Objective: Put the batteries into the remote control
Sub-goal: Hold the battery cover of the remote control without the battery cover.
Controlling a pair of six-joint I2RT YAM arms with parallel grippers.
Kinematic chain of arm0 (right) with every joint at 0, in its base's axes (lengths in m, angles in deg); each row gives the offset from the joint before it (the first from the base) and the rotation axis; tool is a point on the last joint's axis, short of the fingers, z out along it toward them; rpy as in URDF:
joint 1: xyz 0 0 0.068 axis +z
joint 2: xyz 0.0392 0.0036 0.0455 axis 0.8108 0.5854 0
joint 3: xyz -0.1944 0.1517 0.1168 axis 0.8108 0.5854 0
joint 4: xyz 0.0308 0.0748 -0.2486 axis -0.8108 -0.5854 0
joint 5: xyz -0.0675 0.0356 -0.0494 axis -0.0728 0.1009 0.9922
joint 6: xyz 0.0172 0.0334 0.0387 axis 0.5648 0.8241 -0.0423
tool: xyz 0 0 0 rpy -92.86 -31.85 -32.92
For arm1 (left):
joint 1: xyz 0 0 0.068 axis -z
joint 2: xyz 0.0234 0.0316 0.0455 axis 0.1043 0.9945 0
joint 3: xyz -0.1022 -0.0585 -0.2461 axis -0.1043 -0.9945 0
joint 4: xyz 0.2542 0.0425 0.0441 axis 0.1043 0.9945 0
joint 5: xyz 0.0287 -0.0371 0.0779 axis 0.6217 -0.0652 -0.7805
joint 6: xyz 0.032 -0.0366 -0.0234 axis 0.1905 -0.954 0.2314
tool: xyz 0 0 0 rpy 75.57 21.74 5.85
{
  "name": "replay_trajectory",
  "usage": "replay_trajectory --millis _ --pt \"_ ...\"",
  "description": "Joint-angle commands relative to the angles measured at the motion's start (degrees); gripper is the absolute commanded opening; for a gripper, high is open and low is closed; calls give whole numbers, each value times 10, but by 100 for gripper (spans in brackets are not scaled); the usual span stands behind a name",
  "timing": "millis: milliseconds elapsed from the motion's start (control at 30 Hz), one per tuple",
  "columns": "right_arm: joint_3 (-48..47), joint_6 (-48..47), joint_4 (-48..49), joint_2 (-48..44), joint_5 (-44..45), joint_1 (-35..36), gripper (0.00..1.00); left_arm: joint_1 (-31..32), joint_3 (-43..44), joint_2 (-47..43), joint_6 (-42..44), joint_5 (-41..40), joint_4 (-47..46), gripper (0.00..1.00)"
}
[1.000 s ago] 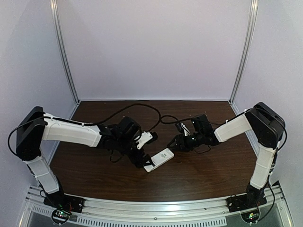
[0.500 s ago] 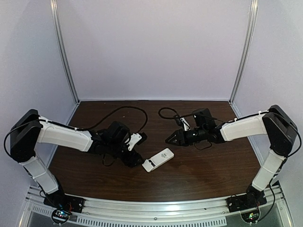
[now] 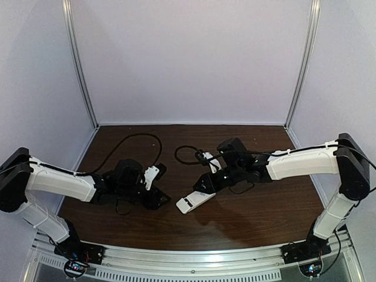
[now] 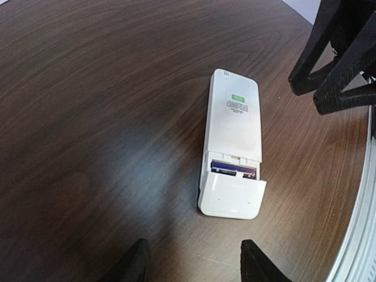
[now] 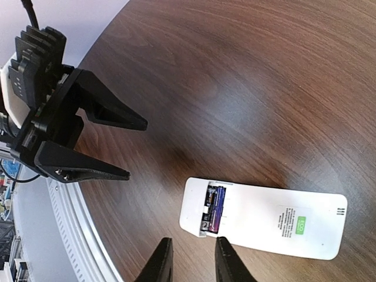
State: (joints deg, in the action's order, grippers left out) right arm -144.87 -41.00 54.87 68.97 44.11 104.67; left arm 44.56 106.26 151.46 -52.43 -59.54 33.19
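Note:
The white remote control (image 3: 194, 201) lies face down on the table, with a green label on its back (image 4: 238, 106). Its battery bay is partly uncovered, and the purple-blue batteries (image 5: 214, 210) sit inside it (image 4: 234, 171). The white cover (image 4: 231, 197) lies over the end of the bay, slid partway. My left gripper (image 4: 194, 267) is open and empty, a short way back from the cover end, and also shows in the top view (image 3: 160, 200). My right gripper (image 5: 191, 261) is open a little and empty, well above the remote.
Black cables (image 3: 141, 141) loop on the brown table behind both arms. A metal rail (image 3: 194, 261) runs along the near edge. The left gripper's open fingers (image 5: 88, 141) show to the left in the right wrist view.
My left gripper has let go of the remote's end and drawn back to the left. My right arm has swung left and up to hover over the remote. The remote has barely moved.

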Motion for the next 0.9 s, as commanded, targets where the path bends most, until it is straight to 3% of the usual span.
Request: replay_trajectory --millis 0,200,467,867 --pt "-8 29 24 21 -27 11 20 -4 -34 -10 -40 8 -69 53" --pt "-34 40 26 59 -45 38 13 -4 -91 -23 -65 22 -150 49" --pt "-40 49 36 91 -57 49 10 -4 -108 -16 -60 27 -182 43" --pt "-44 47 42 139 -48 40 10 1 -115 -4 -59 33 -208 41"
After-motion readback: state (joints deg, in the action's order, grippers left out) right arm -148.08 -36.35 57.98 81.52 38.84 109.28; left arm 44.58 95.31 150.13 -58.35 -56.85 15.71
